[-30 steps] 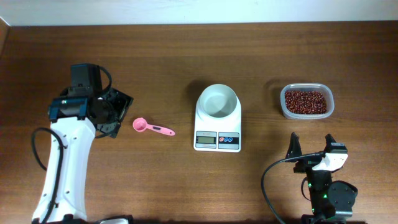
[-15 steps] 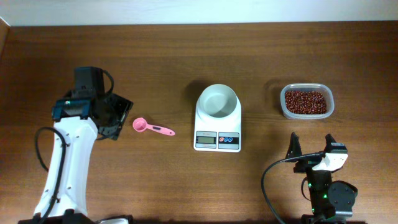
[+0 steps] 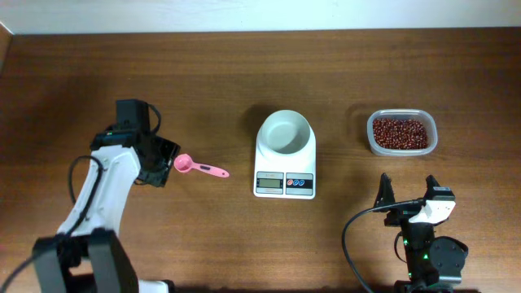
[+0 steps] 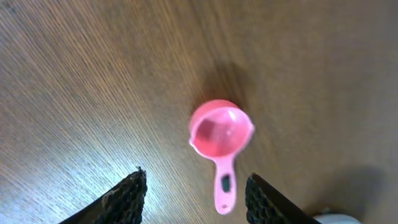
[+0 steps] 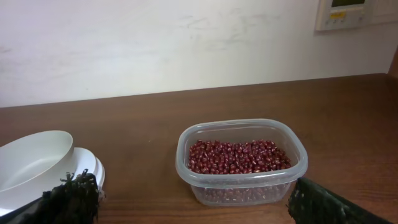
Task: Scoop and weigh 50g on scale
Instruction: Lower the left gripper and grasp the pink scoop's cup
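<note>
A pink scoop lies flat on the table, left of the scale, with its cup to the left. An empty round white bowl sits on the scale. My left gripper hovers at the scoop's cup end. In the left wrist view the scoop lies below my left gripper. Its handle tip sits between the open fingers, nearer the right one, and nothing is gripped. My right gripper stands open near the front edge, facing the bean tub.
A clear plastic tub of red beans stands right of the scale. In the right wrist view the tub is ahead of the right gripper, and the white bowl is at the left.
My left arm has swung right and toward the scoop, and its jaws have narrowed somewhat. The right arm, scoop, scale and tub have not moved.
</note>
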Controlling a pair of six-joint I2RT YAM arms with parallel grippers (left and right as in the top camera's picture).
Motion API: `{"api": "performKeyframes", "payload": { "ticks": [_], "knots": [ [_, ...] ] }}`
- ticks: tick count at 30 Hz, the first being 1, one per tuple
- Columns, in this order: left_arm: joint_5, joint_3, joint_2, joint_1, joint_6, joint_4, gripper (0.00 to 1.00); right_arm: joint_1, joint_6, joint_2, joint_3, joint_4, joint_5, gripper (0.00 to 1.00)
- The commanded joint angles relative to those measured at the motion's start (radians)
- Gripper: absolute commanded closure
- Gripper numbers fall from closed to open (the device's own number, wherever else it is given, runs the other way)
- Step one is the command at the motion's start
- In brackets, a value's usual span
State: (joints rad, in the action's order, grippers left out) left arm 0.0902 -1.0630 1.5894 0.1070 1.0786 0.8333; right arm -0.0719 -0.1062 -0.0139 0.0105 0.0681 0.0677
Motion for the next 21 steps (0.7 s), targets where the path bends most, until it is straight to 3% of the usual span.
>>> {"api": "performKeyframes", "payload": {
  "ticks": [1,14,21],
  "knots": [
    [0.003,0.010,0.077,-0.002,0.009,-0.010,0.50,0.006,-0.006,0.010,-0.005,0.007,-0.013,0.01],
    [0.010,0.011,0.182,-0.020,0.009,-0.116,0.54,0.006,-0.006,0.010,-0.005,0.007,-0.013,0.01],
    [-0.061,0.019,0.186,-0.060,0.009,-0.137,0.62,0.006,-0.006,0.010,-0.005,0.007,-0.013,0.02]
  ]
}}
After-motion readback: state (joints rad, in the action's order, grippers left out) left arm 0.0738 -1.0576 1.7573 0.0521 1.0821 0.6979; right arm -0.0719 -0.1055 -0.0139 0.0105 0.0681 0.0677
